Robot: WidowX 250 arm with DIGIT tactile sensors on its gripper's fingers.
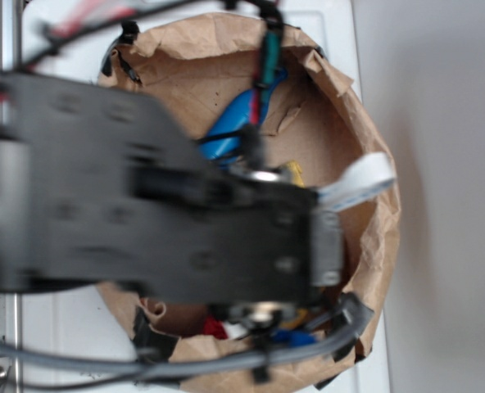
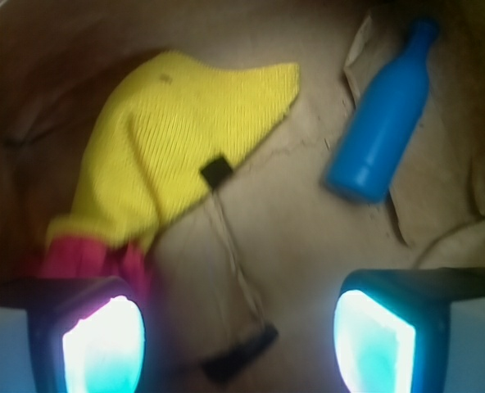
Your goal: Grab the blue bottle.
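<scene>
The blue bottle (image 2: 383, 123) lies on its side on the brown paper floor, neck pointing up and right, at the upper right of the wrist view. In the exterior view the bottle (image 1: 228, 123) shows partly, behind the arm. My gripper (image 2: 238, 340) is open and empty; its two glowing pads (image 2: 103, 344) sit at the bottom corners, wide apart. The bottle is beyond and a little right of the right pad, not between the jaws. In the exterior view the dark arm hides the gripper.
A yellow cloth (image 2: 173, 139) lies at the upper left with a red piece (image 2: 91, 258) at its lower end. A fold with bits of black tape (image 2: 238, 352) runs across the paper. Crumpled brown paper walls (image 1: 365, 164) ring the area.
</scene>
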